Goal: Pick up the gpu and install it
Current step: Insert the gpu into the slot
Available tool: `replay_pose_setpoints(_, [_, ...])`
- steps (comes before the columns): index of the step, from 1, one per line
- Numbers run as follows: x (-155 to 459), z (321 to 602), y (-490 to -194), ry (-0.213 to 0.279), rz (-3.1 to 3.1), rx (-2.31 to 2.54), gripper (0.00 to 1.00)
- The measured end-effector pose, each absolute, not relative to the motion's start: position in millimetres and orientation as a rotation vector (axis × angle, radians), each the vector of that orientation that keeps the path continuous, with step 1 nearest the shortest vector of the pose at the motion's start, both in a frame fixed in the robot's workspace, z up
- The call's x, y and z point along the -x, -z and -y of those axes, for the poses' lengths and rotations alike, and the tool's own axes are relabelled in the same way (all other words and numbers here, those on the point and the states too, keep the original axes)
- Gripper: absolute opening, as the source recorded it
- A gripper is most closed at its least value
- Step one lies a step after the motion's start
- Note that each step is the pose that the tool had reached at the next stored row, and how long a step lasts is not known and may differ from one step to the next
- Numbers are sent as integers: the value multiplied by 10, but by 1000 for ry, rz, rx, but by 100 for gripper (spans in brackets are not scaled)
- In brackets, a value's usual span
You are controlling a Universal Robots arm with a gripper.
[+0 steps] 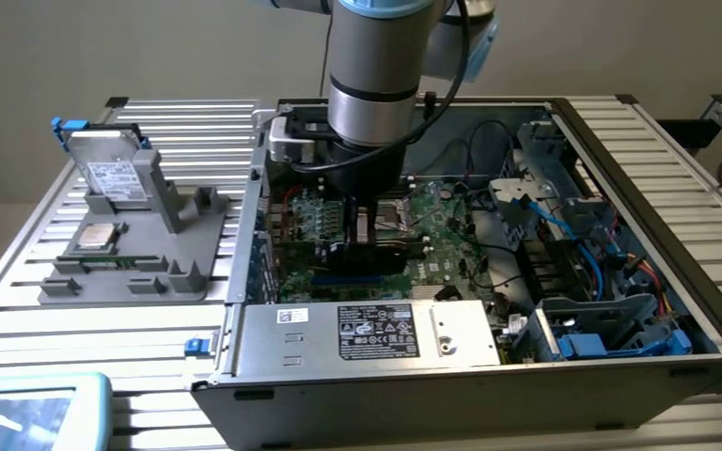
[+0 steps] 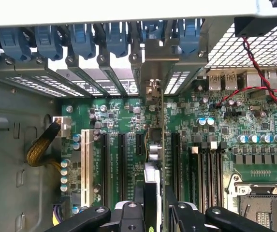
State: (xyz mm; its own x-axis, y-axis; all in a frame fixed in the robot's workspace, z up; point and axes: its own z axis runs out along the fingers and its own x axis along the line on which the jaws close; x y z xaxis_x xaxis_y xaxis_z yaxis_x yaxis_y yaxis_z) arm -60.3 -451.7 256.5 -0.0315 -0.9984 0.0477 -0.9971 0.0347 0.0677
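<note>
Down inside the case [image 1: 662, 202], your gripper [image 2: 153, 195] is clamped on the gpu [image 2: 153, 150], which stands edge-on over the green board [image 2: 119, 116] between the black slots [image 2: 121, 164]. Further back, its bracket end points at the rear openings under the blue clips [image 2: 80, 41].

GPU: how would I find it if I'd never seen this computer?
Find the open computer case, then the green motherboard inside it. The gpu is the thin card standing on edge over the long black slots, held in the gripper. Its neighbours lie flat on the board; it alone stands up.
</note>
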Motion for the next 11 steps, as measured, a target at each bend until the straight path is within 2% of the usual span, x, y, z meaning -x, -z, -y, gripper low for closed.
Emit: replay_pose_setpoints(11, [612, 4503, -2564, 24, 2199, -2127, 27])
